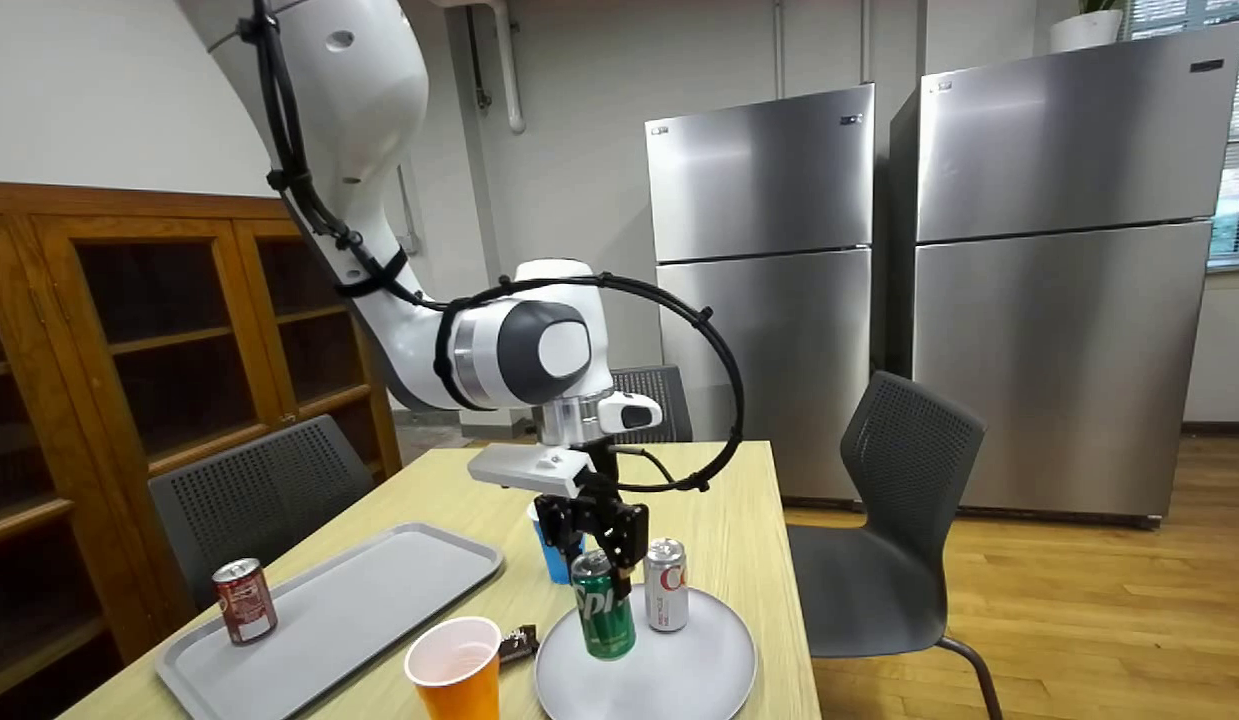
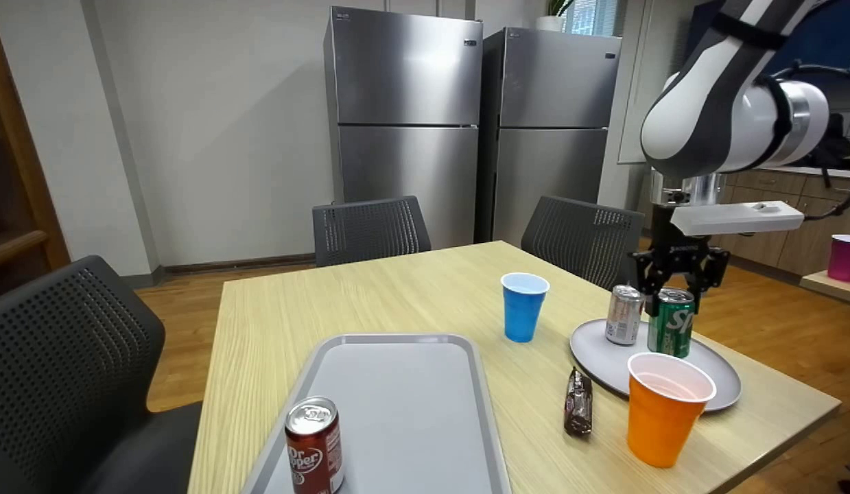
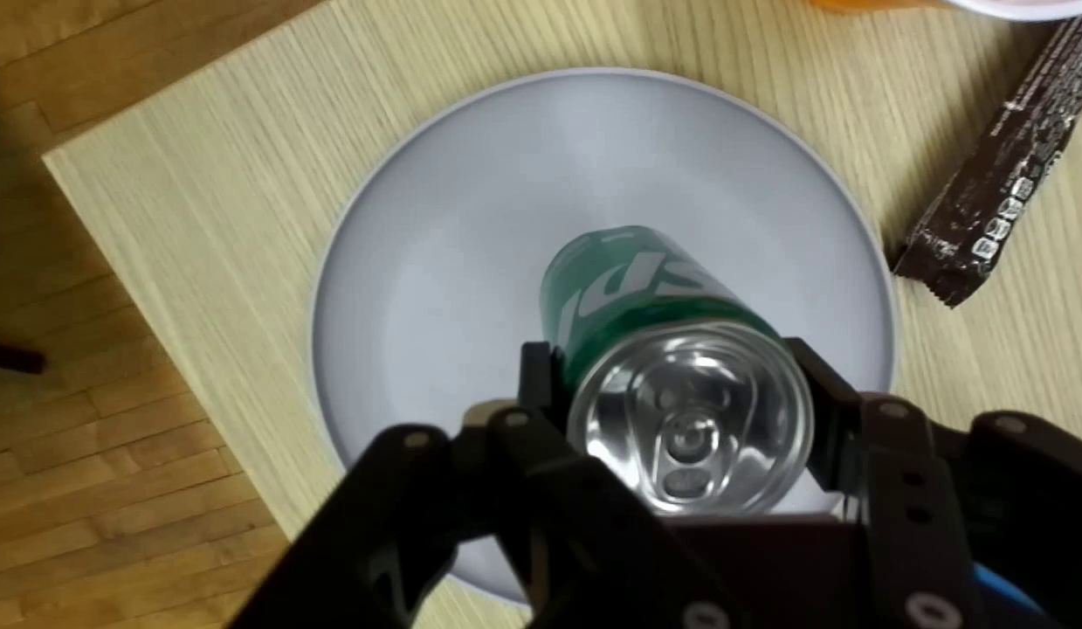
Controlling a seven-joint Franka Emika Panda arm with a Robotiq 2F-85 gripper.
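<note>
A green Sprite can (image 1: pixel 606 622) stands nearly upright over the round grey plate (image 1: pixel 704 665). My gripper (image 1: pixel 599 577) comes down from above, its fingers on both sides of the can's upper part. In the wrist view both finger pads press against the green can (image 3: pixel 623 275) just around its silver lid, with no gap showing. Whether the can's base rests on the plate or hangs slightly above it, I cannot tell. Close beside it on the plate is a silver Coke can (image 2: pixel 623 317), which the gripper hides in the wrist view.
An orange cup (image 2: pixel 665 418) and a dark wrapped bar (image 2: pixel 578 403) lie near the plate. A blue cup (image 2: pixel 523 309) stands behind. On a grey tray (image 2: pixel 411 405) is a Dr Pepper can (image 2: pixel 315 449). The table's corner (image 3: pixel 78 162) is close to the plate.
</note>
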